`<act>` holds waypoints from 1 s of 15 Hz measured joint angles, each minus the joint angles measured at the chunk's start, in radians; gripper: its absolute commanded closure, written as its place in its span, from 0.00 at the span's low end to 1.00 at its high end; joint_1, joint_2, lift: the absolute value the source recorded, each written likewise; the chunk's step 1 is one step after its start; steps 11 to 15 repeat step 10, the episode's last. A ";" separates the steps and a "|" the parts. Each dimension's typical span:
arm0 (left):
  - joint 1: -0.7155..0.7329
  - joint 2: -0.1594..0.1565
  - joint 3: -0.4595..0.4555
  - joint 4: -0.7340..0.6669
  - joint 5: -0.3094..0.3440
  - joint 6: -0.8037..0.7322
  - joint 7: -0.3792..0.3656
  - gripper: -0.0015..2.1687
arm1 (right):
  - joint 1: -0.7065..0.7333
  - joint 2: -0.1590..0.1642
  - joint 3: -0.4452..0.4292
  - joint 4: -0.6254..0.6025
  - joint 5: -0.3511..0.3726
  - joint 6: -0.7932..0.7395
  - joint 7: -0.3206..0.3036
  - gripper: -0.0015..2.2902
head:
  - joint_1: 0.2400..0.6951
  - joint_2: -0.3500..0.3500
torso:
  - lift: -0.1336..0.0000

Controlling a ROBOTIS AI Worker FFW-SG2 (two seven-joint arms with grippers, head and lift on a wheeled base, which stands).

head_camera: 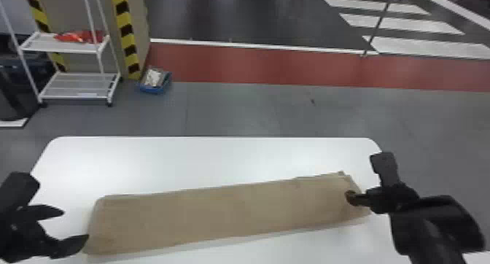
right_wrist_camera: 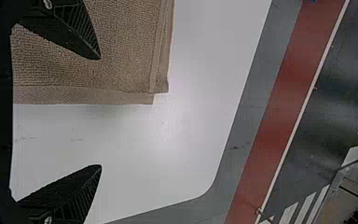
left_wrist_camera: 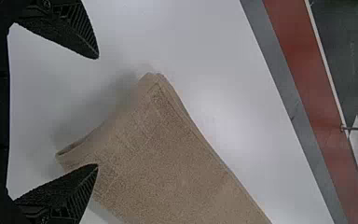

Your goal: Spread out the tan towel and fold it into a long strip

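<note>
The tan towel (head_camera: 226,212) lies on the white table (head_camera: 182,165) as a long folded strip, its right end angled a little farther back. At its left end my left gripper (head_camera: 76,225) stands open with nothing between its fingers. My right gripper (head_camera: 361,179) is at the right end. In the left wrist view, one finger of the left gripper (left_wrist_camera: 98,112) overlaps the edge of the towel (left_wrist_camera: 168,158). The open right gripper (right_wrist_camera: 100,112) has one finger over the towel (right_wrist_camera: 121,46) and the other over bare table in the right wrist view.
Beyond the table's far edge lies grey floor with a red band (head_camera: 273,64). A white shelf cart (head_camera: 80,86) and a blue bin (head_camera: 155,85) stand on the floor at the back left, beside a post with yellow and black stripes (head_camera: 125,33).
</note>
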 measured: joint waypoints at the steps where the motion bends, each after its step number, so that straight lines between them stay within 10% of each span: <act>1: -0.001 0.000 -0.004 0.000 0.005 0.005 0.004 0.03 | 0.002 0.000 -0.002 0.000 0.000 0.000 0.000 0.02 | 1.00 0.28 | 1.00; 15: -0.005 -0.003 -0.012 0.015 0.027 0.015 0.050 0.03 | 0.012 -0.002 -0.006 -0.007 0.001 -0.008 0.005 0.02 | 1.00 0.27 | 1.00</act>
